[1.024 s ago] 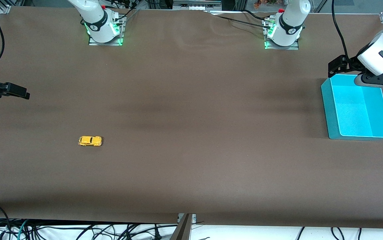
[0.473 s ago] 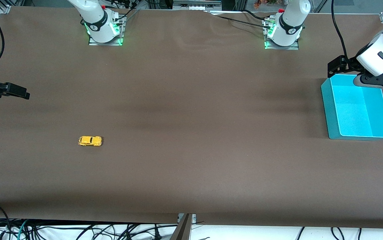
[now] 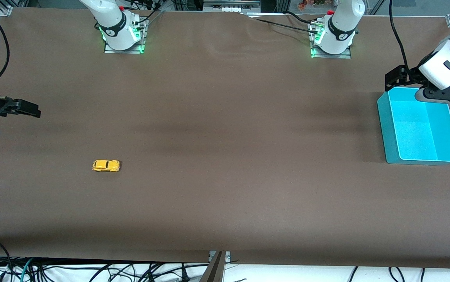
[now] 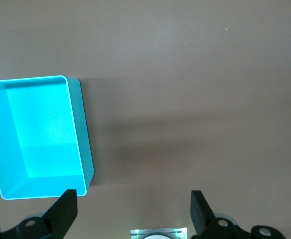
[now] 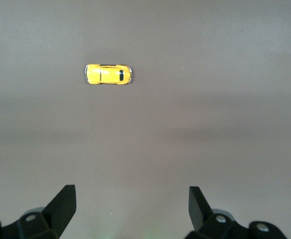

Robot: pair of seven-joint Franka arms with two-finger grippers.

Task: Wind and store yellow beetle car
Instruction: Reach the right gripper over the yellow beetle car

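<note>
The yellow beetle car [image 3: 106,165] is tiny and stands on its wheels on the brown table, toward the right arm's end; it shows whole in the right wrist view [image 5: 108,74]. My right gripper [image 5: 132,204] hangs open and empty high over the table's edge at that end, well apart from the car. The cyan tray [image 3: 386,129] lies empty at the left arm's end. My left gripper [image 4: 134,209] is open and empty, held high by the tray's [image 4: 84,149] edge nearest the arm bases.
Both arm bases [image 3: 123,37] [image 3: 331,41] with green lights stand along the table's edge farthest from the front camera. Cables hang below the table edge nearest that camera. The brown cloth [image 3: 225,137] between car and tray is bare.
My right arm has shifted a little inward over the table from its end. The left arm, the car and the tray have stayed put.
</note>
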